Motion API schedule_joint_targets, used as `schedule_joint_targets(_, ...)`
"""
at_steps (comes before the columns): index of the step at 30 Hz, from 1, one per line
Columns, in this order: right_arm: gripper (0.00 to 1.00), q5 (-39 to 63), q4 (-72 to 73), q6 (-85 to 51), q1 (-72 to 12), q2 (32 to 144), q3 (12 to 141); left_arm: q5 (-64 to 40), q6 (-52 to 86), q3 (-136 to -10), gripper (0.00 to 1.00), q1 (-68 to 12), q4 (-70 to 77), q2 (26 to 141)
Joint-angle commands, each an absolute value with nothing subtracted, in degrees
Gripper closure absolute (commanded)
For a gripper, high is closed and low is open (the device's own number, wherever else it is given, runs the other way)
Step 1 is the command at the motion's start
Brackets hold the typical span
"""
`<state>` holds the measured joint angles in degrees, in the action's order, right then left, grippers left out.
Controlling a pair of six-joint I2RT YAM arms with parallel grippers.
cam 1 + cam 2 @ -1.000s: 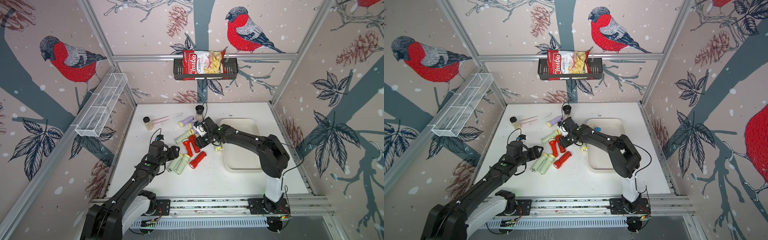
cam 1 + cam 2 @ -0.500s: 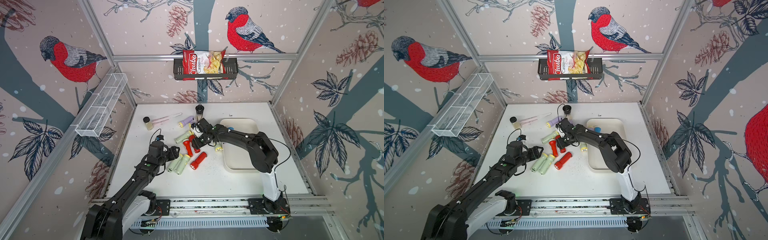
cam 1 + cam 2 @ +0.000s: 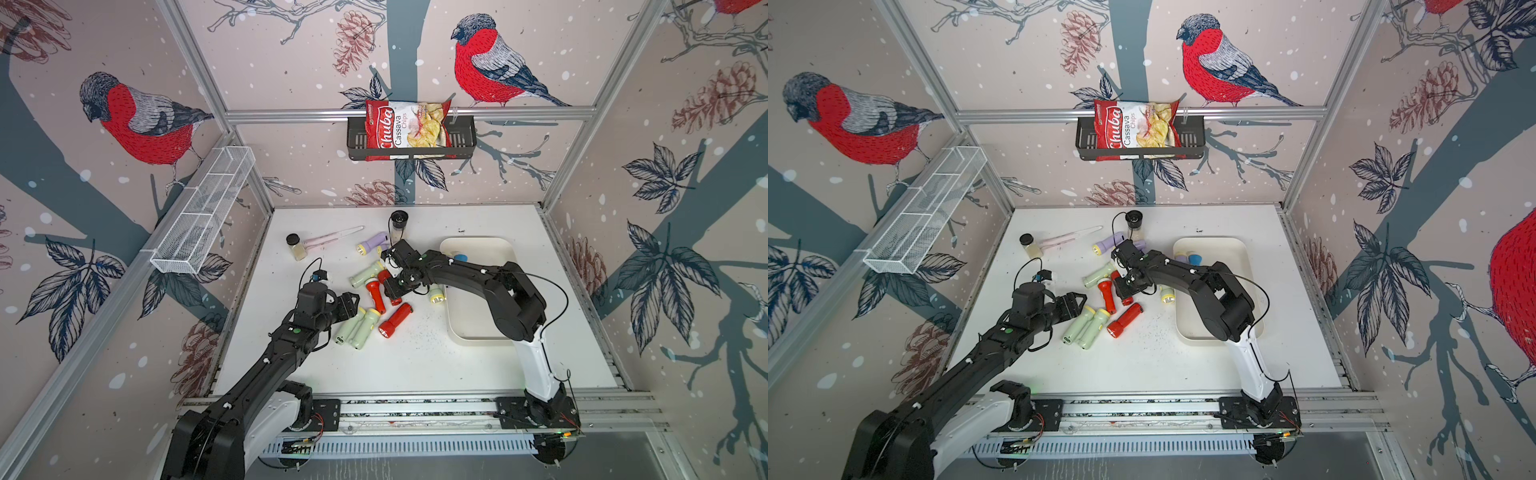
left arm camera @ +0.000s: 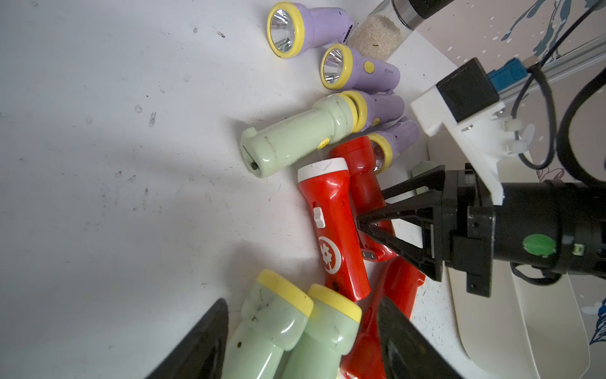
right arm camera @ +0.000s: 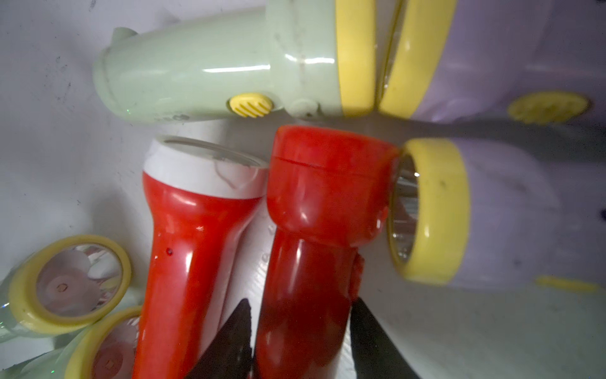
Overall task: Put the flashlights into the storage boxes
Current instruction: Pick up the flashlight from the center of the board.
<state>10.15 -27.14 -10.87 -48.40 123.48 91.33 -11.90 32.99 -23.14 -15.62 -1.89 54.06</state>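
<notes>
A white counter [image 3: 415,365] is boxed in by bird-print walls. A white wire basket [image 3: 199,212] hangs on the left wall, above the counter's left edge. Bare counter lies between that edge and the left tool [image 3: 348,304]. This tool hovers with its jaws apart at the yellow heads of two pale green flashlights [image 3: 357,328] lying side by side. In the left wrist view the pair lies between its fingers [image 4: 203,344]. The middle of the counter is crowded: lilac flashlights [image 3: 376,241] sit toward the back beside a clear jar [image 3: 398,226], with red and green ones touching in front. There the right tool [image 3: 392,286] is closing around the handle of an all-red flashlight [image 5: 321,197]. That flashlight's head touches a white-headed red flashlight [image 5: 183,229]. Further right, the cream storage tray [image 3: 469,332] sits flat, with a blue flashlight [image 3: 459,257] at its far end and its near half bare. Open counter runs along the front edge, and a strip lies between the tray and the right wall.
</notes>
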Motion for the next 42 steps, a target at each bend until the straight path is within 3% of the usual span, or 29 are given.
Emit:
schedule_joint_targets(1, 0.56, 11.1, -26.6, -12.1, -48.5, 123.1, 91.4, -12.7, 32.9, -23.2, 0.29, -15.6, 0.1, 53.9)
schedule_joint_targets(12, 0.62, 13.0, -22.7, -13.6, -48.5, 116.8, 86.4, -13.9, 33.0, -23.5, 0.29, -15.6, 0.8, 53.2)
schedule_joint_targets(26, 0.67, 18.1, -9.1, -20.0, -45.7, 101.9, 69.0, -18.5, 33.5, -23.6, 0.30, -15.8, 7.3, 54.9)
schedule_joint_targets(42, 0.68, 22.6, 1.9, -25.2, -40.6, 86.7, 54.5, -15.7, 33.2, -29.3, 0.31, -25.0, 14.0, 63.8)
